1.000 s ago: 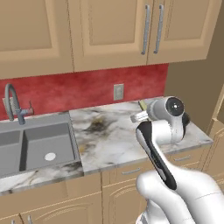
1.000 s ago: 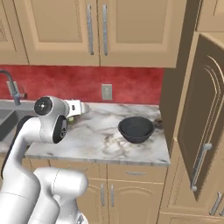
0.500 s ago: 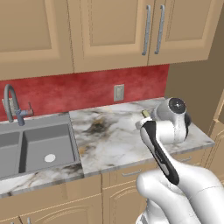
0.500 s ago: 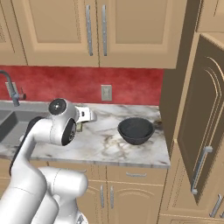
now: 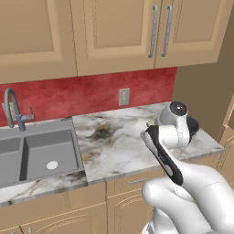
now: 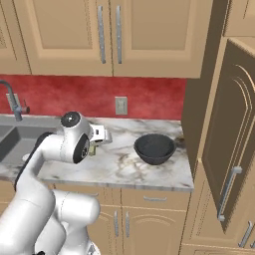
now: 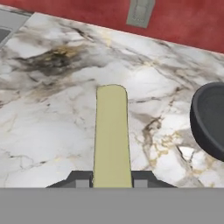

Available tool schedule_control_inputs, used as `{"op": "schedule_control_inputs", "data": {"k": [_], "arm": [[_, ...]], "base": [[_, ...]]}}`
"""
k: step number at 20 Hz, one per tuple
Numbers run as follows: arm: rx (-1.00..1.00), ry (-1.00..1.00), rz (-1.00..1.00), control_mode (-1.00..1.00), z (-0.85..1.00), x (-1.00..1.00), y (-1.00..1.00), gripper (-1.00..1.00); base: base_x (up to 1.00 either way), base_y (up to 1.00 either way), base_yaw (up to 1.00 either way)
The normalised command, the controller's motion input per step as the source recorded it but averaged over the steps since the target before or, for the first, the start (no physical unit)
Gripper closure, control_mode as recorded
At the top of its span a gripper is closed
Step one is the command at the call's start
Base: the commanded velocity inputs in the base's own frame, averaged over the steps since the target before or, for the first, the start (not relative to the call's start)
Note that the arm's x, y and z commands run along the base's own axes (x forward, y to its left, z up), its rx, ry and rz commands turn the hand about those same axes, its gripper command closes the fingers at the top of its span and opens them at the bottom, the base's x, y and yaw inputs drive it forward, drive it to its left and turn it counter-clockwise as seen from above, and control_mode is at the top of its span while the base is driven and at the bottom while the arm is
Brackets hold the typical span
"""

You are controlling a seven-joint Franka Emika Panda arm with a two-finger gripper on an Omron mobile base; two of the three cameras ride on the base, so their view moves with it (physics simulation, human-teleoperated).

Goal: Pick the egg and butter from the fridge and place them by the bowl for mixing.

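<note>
Swung rightward along the counter [image 5: 114, 137] since a second ago, the wrist now sitting closer to the bowl [image 6: 155, 148] in the right base view, where before it hung over the counter's left part near the sink [image 5: 36, 153]; cabinets and backsplash unchanged, so arm motion, not base motion. Gripper [image 7: 112, 181] clamped narrow on the butter [image 7: 112, 135], the olive-yellow stick pinched at its near end between the two dark tips and jutting straight out along the hand's axis, far end free above the marble. In the hand view, bowl's black rim [image 7: 209, 120] at the right edge, beside the stick's far half but apart from it; wall outlet [image 7: 139, 11] ahead and slightly right at the top. Long axis of the butter pointing toward the backsplash, roughly side-on to the bowl rather than at it. Judged from the right base view, bowl lying to the hand's right, near, with bare marble between. Coming move likely a short carry toward the bowl and a lowering onto that marble patch, stick kept lengthwise beside the rim so the free end clears it. Height of the butter over the counter hard to read; no contact with the surface apparent. Egg not made out on the counter near the bowl, so that half of the task judged undone or unclear.
</note>
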Motion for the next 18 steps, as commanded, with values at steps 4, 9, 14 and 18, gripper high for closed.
{"op": "schedule_control_inputs", "data": {"k": [4, 9, 14, 18], "arm": [[0.0, 0.05, 0.0, -1.0, -0.21, 0.33, -0.19, 1.0], [0.0, 0.04, 0.0, -1.0, -0.26, 0.35, -0.39, 1.0], [0.0, 0.11, -0.01, -1.0, -0.33, 0.37, -0.37, 1.0], [0.0, 0.06, 0.0, -1.0, -0.13, 0.29, -0.06, 1.0]], "base": [[0.0, 0.0, 0.0], [0.0, 0.0, 0.0], [0.0, 0.0, 0.0], [0.0, 0.0, 0.0]]}}
